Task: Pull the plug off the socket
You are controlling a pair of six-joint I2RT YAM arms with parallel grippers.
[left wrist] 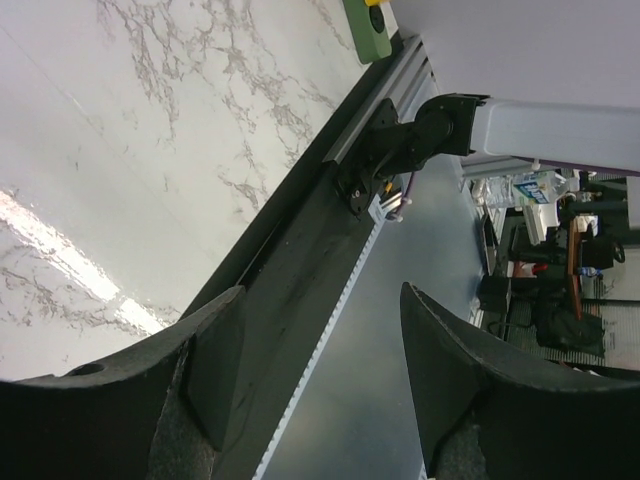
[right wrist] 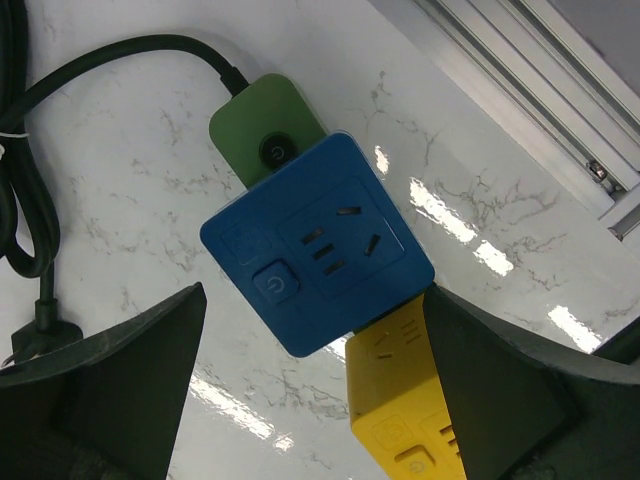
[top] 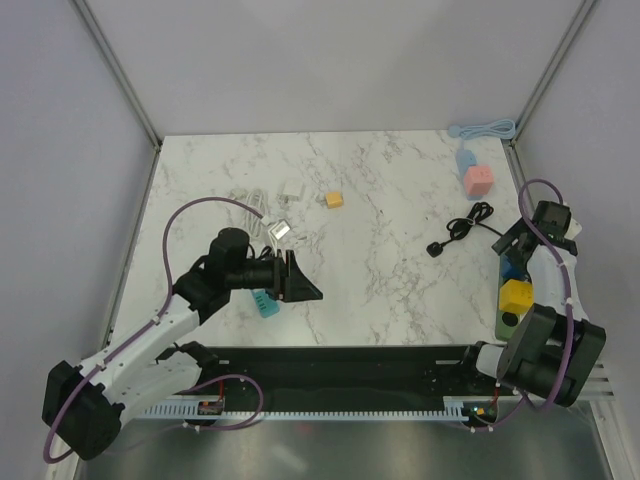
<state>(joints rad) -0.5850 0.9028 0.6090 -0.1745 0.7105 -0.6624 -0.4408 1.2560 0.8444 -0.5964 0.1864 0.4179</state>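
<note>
A green power strip (right wrist: 262, 128) lies at the table's right edge, with a blue socket cube (right wrist: 318, 242) and a yellow socket cube (right wrist: 400, 405) on it. In the top view the yellow cube (top: 516, 296) shows and the blue one is mostly hidden by my arm. The strip's black cable (top: 470, 222) ends in a loose black plug (top: 435, 248) on the marble. My right gripper (right wrist: 315, 380) is open, above and straddling the two cubes, touching neither that I can see. My left gripper (top: 305, 282) is open and empty, left of centre, tilted toward the near edge (left wrist: 320, 340).
A teal object (top: 265, 303) lies by the left gripper. A white charger with cable (top: 268, 200), a small grey cube (top: 280, 230) and an orange cube (top: 334, 199) sit behind it. A pink cube (top: 478, 180), a light blue power strip and a light blue cable (top: 482, 128) are back right.
</note>
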